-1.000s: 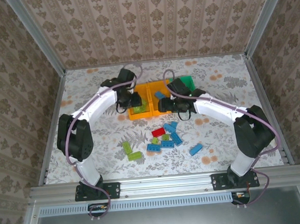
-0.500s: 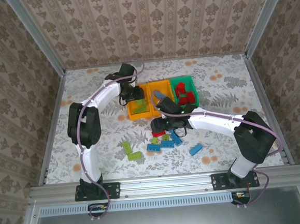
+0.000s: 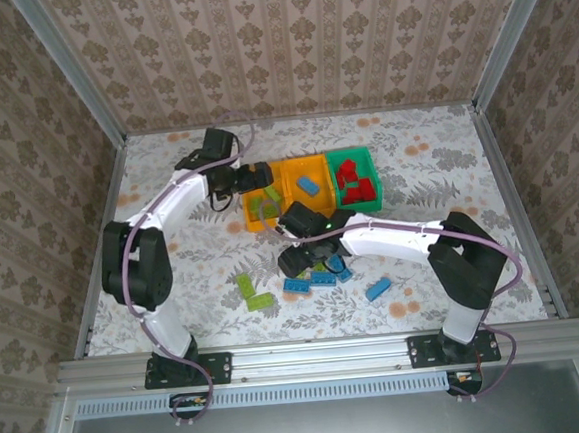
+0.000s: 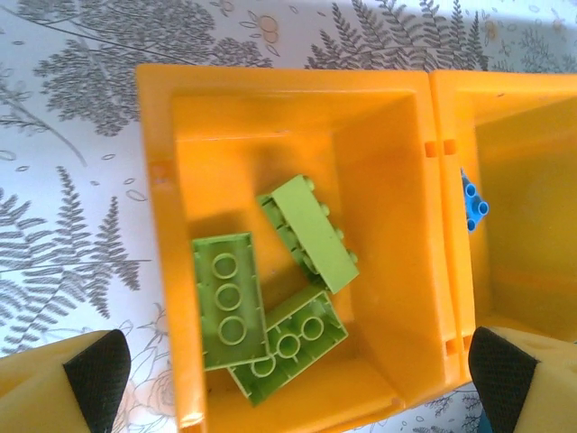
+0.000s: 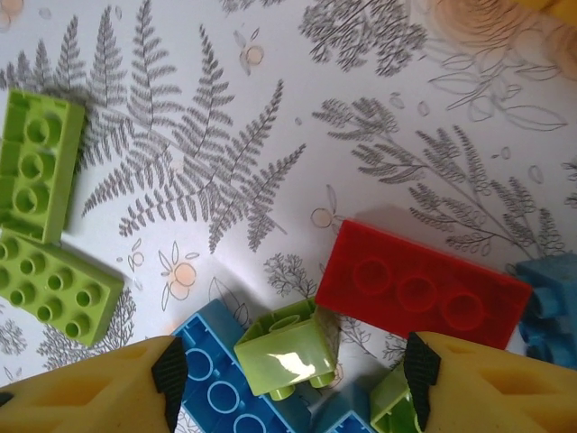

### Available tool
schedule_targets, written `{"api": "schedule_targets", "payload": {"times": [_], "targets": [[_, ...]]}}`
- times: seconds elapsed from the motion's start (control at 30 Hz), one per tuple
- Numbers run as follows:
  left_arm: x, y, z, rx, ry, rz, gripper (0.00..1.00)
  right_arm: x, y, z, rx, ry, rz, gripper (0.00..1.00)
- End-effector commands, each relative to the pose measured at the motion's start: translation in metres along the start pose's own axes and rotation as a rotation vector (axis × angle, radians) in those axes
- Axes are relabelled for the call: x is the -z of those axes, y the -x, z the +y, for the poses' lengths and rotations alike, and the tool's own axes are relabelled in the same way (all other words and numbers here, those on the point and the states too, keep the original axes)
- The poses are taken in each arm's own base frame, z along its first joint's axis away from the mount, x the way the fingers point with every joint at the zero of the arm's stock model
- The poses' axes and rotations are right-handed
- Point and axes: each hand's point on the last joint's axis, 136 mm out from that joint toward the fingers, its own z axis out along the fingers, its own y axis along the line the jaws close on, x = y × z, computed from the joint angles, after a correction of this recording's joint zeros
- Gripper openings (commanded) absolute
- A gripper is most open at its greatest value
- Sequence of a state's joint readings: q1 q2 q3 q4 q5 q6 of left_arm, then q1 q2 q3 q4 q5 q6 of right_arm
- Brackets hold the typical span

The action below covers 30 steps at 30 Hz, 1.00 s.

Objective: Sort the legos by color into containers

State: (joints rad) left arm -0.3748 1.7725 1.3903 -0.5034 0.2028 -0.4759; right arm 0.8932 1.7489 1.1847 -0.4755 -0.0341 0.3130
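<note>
Over loose legos [image 5: 422, 284], right end effector [image 5: 294, 368] spread (lime brick [image 5: 287, 350] between).

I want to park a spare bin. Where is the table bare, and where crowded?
Bare: the table right of the green bin up to the side rail, and the strip behind the orange bins. Crowded: the loose legos under the right gripper.
</note>
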Motion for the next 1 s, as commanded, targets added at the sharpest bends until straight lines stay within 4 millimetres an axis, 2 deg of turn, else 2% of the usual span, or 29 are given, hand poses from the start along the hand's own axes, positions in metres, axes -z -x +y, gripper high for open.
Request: {"api": "schedule_targets", "payload": {"times": [0.0, 0.63, 0.97], "targets": [[0.013, 0.007, 0.000, 0.031, -0.034, -0.051, 1.00, -0.004, -0.008, 0.008, 0.058, 0.002, 0.054, 0.65], [0.014, -0.012, 0.013, 0.068, -0.029, -0.034, 1.00, -0.027, -0.032, -0.002, 0.081, -0.068, 0.154, 0.59], [0.014, -0.016, 0.019, 0.083, -0.023, -0.030, 1.00, -0.032, -0.023, -0.002, 0.060, -0.082, 0.130, 0.50]]}}
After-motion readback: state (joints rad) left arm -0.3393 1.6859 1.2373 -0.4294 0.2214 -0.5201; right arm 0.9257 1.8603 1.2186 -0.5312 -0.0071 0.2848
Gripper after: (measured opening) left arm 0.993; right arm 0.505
